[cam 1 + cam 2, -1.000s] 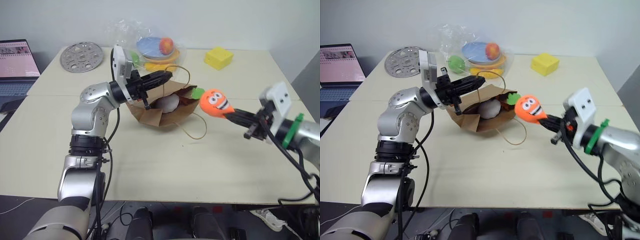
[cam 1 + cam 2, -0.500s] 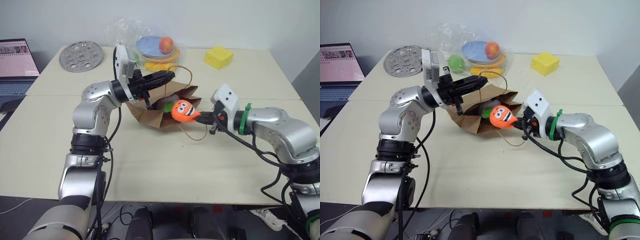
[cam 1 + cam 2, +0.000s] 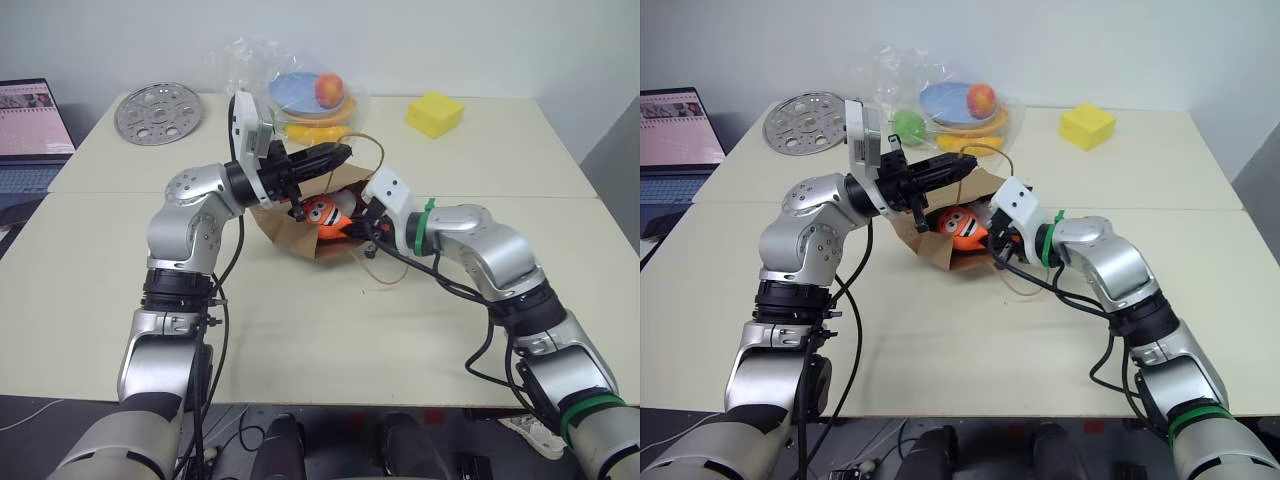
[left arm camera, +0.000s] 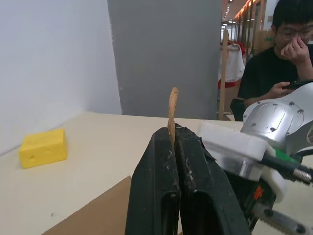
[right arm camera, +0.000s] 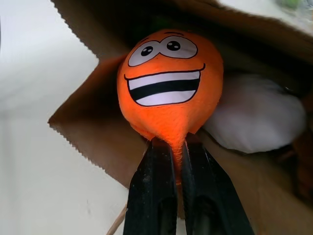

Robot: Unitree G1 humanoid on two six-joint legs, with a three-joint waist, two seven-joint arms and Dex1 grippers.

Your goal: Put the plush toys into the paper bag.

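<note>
The brown paper bag (image 3: 288, 232) lies on its side mid-table with its mouth turned to the right. My left gripper (image 3: 340, 153) is shut on the bag's upper handle (image 4: 172, 110) and holds the mouth up. An orange smiling carrot plush (image 3: 322, 212) sits in the mouth of the bag. My right gripper (image 3: 352, 222) is shut on its narrow tip; the right wrist view shows both fingers (image 5: 151, 186) pinching that tip under the carrot's face (image 5: 168, 85). A white plush toy (image 5: 254, 120) lies inside the bag (image 5: 88, 127) beside the carrot.
A clear plastic bag (image 3: 300, 95) of plates and fruit stands behind the paper bag. A yellow block (image 3: 437, 113) is at the back right, a metal disc (image 3: 160, 112) and a laptop (image 3: 35, 125) at the back left. A person (image 4: 279, 58) sits beyond the table.
My right arm has swung left and forward, carrying the carrot plush from the table's right side into the bag's mouth. The left gripper has kept its hold on the handle.
</note>
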